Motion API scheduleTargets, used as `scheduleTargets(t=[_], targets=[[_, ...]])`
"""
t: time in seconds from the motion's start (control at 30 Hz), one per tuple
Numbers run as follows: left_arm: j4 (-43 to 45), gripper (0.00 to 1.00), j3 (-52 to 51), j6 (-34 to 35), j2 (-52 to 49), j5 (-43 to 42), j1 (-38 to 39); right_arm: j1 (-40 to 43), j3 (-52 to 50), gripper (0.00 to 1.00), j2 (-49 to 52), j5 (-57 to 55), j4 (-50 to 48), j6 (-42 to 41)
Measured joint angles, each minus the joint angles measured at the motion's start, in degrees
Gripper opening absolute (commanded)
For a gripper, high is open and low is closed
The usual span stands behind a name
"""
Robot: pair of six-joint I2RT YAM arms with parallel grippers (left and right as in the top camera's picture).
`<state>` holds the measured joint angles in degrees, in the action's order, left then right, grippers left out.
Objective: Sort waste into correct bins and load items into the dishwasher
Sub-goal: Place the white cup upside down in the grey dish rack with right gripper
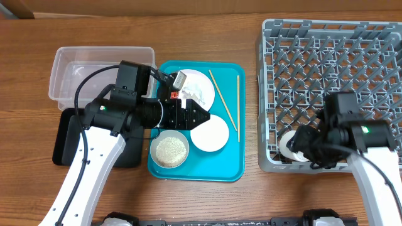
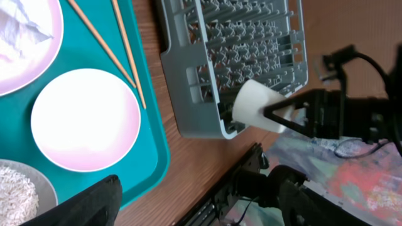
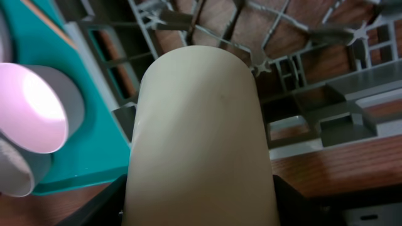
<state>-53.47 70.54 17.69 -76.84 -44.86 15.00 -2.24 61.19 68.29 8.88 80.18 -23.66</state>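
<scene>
My left gripper (image 1: 202, 116) hangs open and empty over the teal tray; its fingers show wide apart in the left wrist view (image 2: 198, 204). Beside it a white plate (image 1: 207, 80) carries a crumpled tissue (image 1: 200, 94) and a red wrapper (image 1: 174, 95). A bowl of rice (image 1: 169, 150), a pale-pink bowl (image 1: 210, 133) and two chopsticks (image 1: 223, 103) also lie on the tray. My right gripper (image 1: 300, 144) is opening around a cream cup (image 3: 198, 138), tilted at the front left corner of the grey dish rack (image 1: 333, 63).
The teal tray (image 1: 233, 171) lies between the bins and the rack. A clear tub (image 1: 100, 75) stands at the back left, with a black tray (image 1: 63, 135) in front of it, partly under my left arm. The rack (image 2: 251, 50) holds only the cup (image 2: 257, 107).
</scene>
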Motion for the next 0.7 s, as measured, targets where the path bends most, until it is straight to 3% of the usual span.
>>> scheduleTargets(t=[0.13, 0.3, 0.4, 0.67, 0.7], targets=[[-2.3, 0.78, 0.0, -1.1, 0.0, 0.6, 0.0, 0.0, 0.0, 0.71, 3.7, -0.1, -2.3, -0.1], [-5.9, 0.74, 0.0, -1.6, 0.0, 5.7, 0.6, 0.0, 1.8, 0.91, 2.4, 0.7, -6.7, -0.4], [-7.9, 0.75, 0.0, -1.5, 0.0, 11.2, 2.7, 0.0, 5.6, 0.83, -1.2, 1.3, -7.2, 0.0], [-8.5, 0.75, 0.0, -0.6, 0.0, 22.0, 9.6, -0.1, 9.2, 0.87, -8.5, 2.7, -3.8, 0.4], [-8.6, 0.71, 0.0, 0.0, 0.0, 23.5, 10.5, -0.2, 9.2, 0.84, -8.5, 3.1, -3.7, 0.9]])
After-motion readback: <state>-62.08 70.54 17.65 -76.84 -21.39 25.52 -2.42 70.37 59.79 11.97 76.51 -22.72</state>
